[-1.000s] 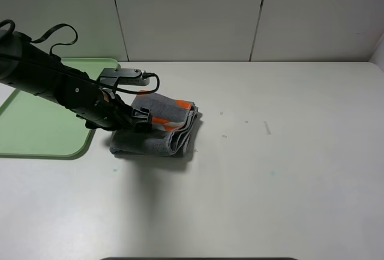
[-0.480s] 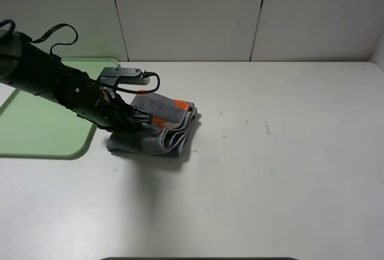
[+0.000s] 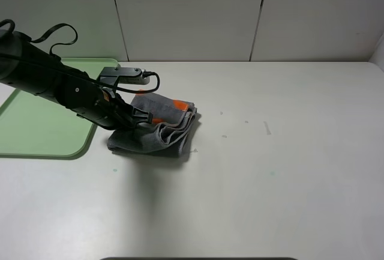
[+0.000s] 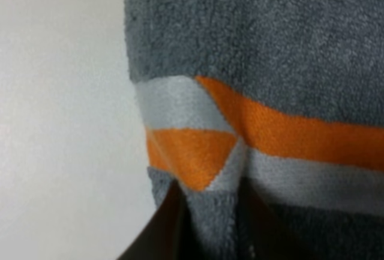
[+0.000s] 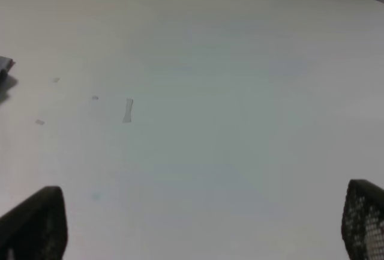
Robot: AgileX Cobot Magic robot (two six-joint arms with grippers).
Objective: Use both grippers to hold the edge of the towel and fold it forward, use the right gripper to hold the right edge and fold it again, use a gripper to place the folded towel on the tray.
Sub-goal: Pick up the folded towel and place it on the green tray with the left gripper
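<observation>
The folded grey towel (image 3: 161,133) with orange and pale stripes lies on the white table just right of the green tray (image 3: 36,129). My left gripper (image 3: 135,119) is down on the towel's left part and shut on its folds, which bunch up around it. In the left wrist view the towel (image 4: 270,62) fills most of the picture and my left gripper (image 4: 207,227) pinches the fabric between dark fingertips (image 4: 170,221). My right gripper (image 5: 198,212) is open and empty over bare table; it is out of the exterior high view.
The tray sits at the left edge against the back wall, with its near right corner (image 3: 84,149) close to the towel. Small marks dot the table (image 3: 267,128) to the right of the towel.
My left gripper has closed on the towel. The towel's layers have bunched up.
</observation>
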